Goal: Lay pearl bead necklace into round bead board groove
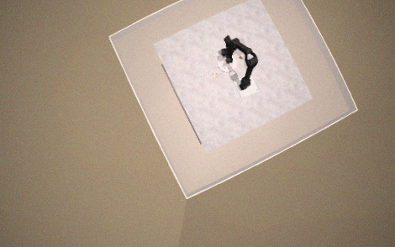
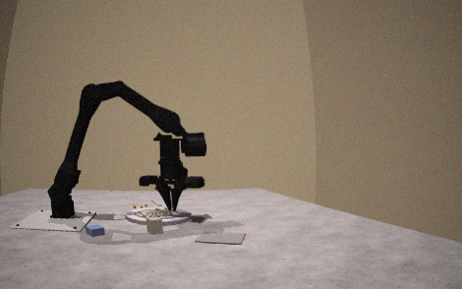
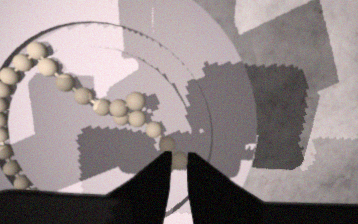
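Note:
The round bead board (image 1: 221, 67) (image 2: 174, 221) (image 3: 227, 55) lies flat, with a thin circular groove. The pearl bead necklace (image 3: 83, 95) lies on it. In the wrist view, a row of its beads follows the groove on the left side. At the upper left it turns back and runs across the inside of the ring, bunches near the middle, and continues to my fingertips. My gripper (image 2: 173, 210) (image 3: 179, 159) is shut on a bead of the necklace, low over the board and inside the groove's right side. The part of the necklace below the wrist view is hidden.
In the exterior view, a beige block (image 2: 154, 226) stands just in front of the board. A blue block (image 2: 95, 230) lies near the arm's base plate (image 2: 29, 221). A flat grey plate (image 2: 221, 239) lies front right. Small orange pieces (image 2: 142, 206) (image 1: 216, 75) lie behind the board.

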Tool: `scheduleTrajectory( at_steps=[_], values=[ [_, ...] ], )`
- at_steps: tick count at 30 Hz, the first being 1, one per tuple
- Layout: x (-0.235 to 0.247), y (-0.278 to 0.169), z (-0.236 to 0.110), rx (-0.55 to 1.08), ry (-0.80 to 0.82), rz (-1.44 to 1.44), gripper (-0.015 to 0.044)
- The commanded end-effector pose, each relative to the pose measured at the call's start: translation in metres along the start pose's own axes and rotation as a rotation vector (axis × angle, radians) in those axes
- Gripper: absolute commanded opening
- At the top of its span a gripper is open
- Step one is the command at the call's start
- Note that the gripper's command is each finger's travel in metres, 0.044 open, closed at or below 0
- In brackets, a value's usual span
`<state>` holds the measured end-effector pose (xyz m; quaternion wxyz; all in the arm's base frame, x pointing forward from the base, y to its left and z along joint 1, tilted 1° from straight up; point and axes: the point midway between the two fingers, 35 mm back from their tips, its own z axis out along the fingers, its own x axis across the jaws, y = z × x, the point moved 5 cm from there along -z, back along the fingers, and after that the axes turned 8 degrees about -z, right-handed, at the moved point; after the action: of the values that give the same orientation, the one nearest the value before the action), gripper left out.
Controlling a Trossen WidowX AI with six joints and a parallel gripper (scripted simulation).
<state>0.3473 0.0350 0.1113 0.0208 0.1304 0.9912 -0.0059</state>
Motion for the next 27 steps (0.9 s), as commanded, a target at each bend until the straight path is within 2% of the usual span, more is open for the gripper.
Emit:
scheduleTrajectory(
  at_steps=[1, 27],
  values=[
    [-0.0113, -0.0054, 0.0031, 0.006, 0.008, -0.002, 0.0],
    [-0.0146, -0.0069, 0.0117, 0.006, 0.008, -0.002, 0.0]
  ],
)
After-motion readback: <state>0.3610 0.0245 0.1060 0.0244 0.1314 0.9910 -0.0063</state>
